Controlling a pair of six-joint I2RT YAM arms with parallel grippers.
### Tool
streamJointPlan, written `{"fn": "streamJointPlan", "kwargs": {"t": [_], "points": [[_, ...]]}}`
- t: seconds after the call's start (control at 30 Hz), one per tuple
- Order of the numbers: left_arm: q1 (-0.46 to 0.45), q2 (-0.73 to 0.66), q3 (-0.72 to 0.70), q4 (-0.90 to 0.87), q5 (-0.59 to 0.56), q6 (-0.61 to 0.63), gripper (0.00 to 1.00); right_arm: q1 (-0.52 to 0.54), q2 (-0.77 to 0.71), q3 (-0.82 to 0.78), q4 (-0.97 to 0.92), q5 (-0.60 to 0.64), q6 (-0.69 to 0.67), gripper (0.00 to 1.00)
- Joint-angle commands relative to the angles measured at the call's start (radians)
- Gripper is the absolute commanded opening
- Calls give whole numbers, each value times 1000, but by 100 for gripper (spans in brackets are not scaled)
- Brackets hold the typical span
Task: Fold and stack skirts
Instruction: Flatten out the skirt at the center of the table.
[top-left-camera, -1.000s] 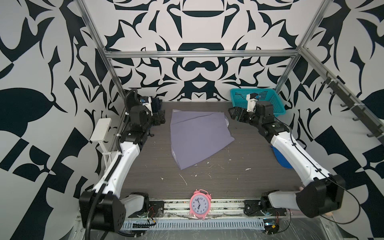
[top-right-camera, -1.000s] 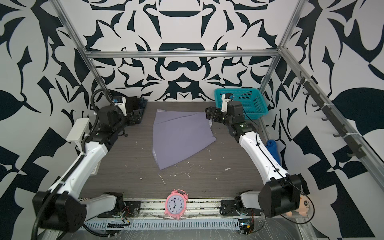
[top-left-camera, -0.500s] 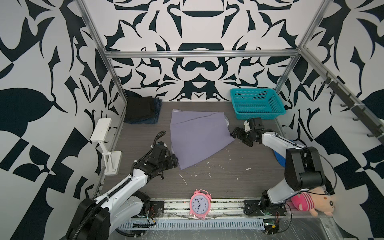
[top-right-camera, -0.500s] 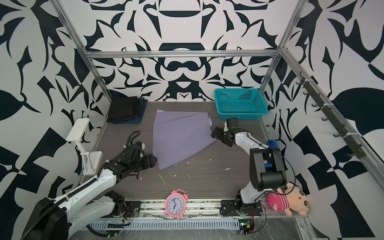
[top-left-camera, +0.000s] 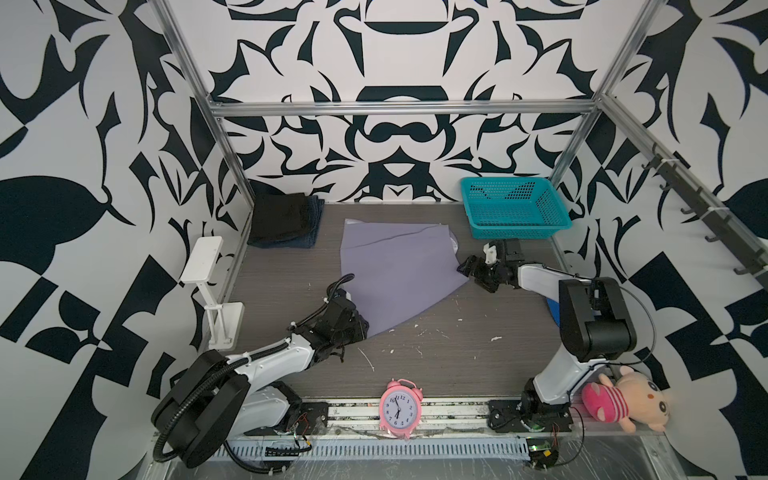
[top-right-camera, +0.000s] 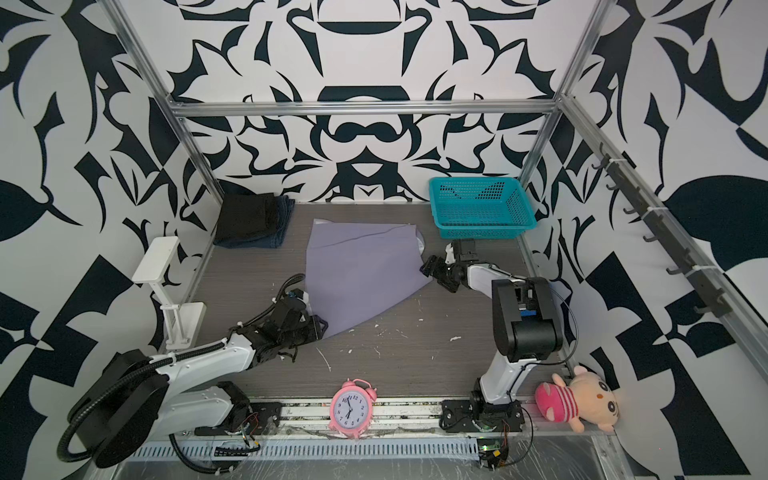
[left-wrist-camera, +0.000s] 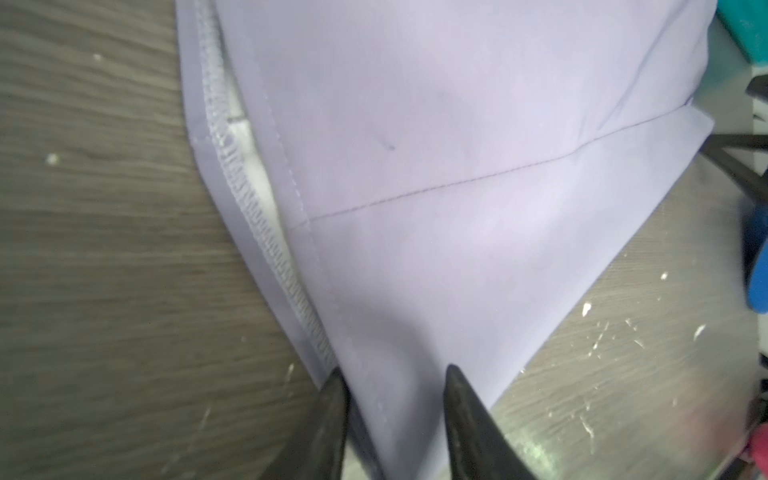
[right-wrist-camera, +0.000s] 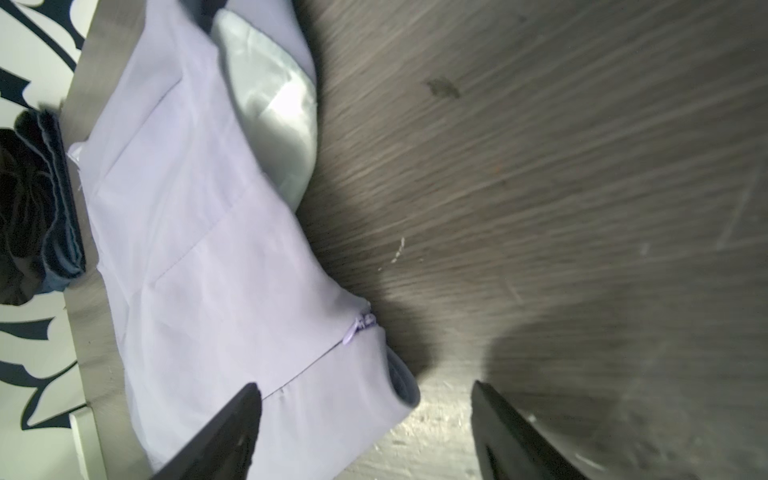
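Two corners of the lavender skirt sit between spread jaws (left gripper, right gripper).

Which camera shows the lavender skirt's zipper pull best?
The right wrist view: the zipper pull sits close and distinct at the edge of the lavender skirt, ahead of the right pincer. In both top views the skirt lies whole, but the zipper is too small to tell. The left wrist view shows only hem stitching.

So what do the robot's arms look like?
The left arm and right arm have smooth white shells and chunky black joints, with black cables alongside. The left tool and right tool each end in two pointy black fingers.
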Motion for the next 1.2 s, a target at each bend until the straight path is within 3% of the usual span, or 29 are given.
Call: {"fn": "streamJointPlan", "kwargs": {"t": [0.0, 0.07, 0.1, 0.27, 0.5, 0.63, 0.93, 1.0, 1.1, 1.17], "points": [[0, 8, 15, 45, -48, 0, 24, -2, -11, 17, 35, -1, -28, 76], [1, -3, 20, 27, -64, 1, 2, -3, -9, 25, 33, 0, -26, 74], [0, -12, 24, 3, -73, 0, 0, -2, -10, 28, 27, 0, -27, 72], [1, -138, 28, -146, -156, 14, 0, -3, -38, 28, 12, 3, -30, 67], [13, -345, -26, -203, -204, 49, 0, 12, -50, 76, -76, -9, -88, 59], [19, -377, -13, -257, -221, 67, 0, 72, -14, 102, -145, -33, -118, 62], [21, -382, -19, -264, -247, 64, 0, 98, -16, 57, -195, -136, -116, 59], [21, -377, -22, -257, -245, 63, 0, 98, -38, 32, -200, -139, -125, 55], [21, -361, -29, -238, -241, 60, 0, 99, -61, 0, -182, -170, -120, 31], [21, -349, -29, -227, -237, 61, 0, 99, -70, -17, -150, -225, -106, 24]]}}
